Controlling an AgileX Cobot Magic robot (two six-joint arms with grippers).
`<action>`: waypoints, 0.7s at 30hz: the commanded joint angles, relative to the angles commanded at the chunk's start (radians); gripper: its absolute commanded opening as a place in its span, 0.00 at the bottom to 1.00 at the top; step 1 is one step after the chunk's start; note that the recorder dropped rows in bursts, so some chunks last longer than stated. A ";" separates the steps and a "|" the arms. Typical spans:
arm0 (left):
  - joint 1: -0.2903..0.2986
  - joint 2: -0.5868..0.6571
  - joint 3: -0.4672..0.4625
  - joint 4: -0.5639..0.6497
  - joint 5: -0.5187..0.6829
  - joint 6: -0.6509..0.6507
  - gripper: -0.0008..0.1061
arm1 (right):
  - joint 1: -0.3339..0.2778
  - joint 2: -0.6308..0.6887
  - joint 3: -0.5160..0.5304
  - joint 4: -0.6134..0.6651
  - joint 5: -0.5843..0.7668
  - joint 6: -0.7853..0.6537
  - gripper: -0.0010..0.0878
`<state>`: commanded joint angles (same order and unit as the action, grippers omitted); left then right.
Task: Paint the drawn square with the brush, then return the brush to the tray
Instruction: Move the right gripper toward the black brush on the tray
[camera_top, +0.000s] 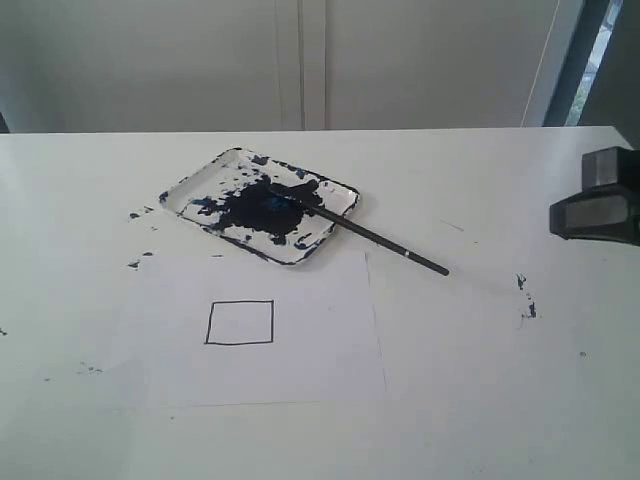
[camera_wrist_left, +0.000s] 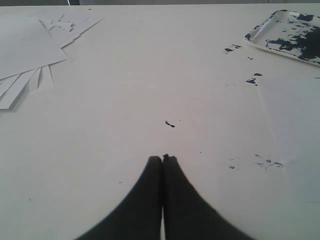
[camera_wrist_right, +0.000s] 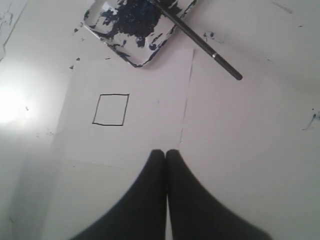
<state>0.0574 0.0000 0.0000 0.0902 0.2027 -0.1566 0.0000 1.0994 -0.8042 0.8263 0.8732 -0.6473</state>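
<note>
Square (camera_top: 240, 322): thin black outline, blank white inside, drawn on the left-centre part of the paper (camera_top: 320, 340).
Paper: one white sheet lying flat on the tabletop (camera_top: 480, 400), its far edge just beside the near corner of the tray (camera_top: 300, 252).
Tray: white, shallow, set at a slant on the far side of the paper, with a big dark blue-black blot (camera_top: 258, 208) in the middle and splashes out to the rim.
Brush (camera_top: 370, 236): lies untouched, tip in the blot, black handle crossing the tray's right rim and running out to the near right over bare tabletop (a small pale band shows near the handle end).
Left fingers (camera_wrist_left: 159, 165): pressed together, holding nothing, above bare tabletop well to the left of the tray.
Right fingers (camera_wrist_right: 161, 159): pressed together, holding nothing, above bare tabletop well to the right of the paper, with the square on their far left.
Specks (camera_top: 527, 300): dark paint marks on the tabletop, some left of the tray, some at the right.
Sheets (camera_wrist_left: 30, 55): a fanned stack of white paper at far left, seen only from the left wrist.
</note>
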 joint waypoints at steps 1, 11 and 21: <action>0.000 0.000 0.000 0.000 0.000 0.000 0.01 | 0.000 0.012 0.000 0.000 -0.018 -0.018 0.01; 0.000 0.000 0.000 0.000 0.000 0.000 0.01 | 0.070 0.122 -0.004 -0.018 -0.204 -0.116 0.01; 0.000 0.000 0.000 0.000 0.000 0.000 0.01 | 0.260 0.263 -0.138 -0.177 -0.293 -0.055 0.01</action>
<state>0.0574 0.0000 0.0000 0.0902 0.2027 -0.1566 0.2603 1.3623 -0.9426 0.6493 0.5801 -0.7027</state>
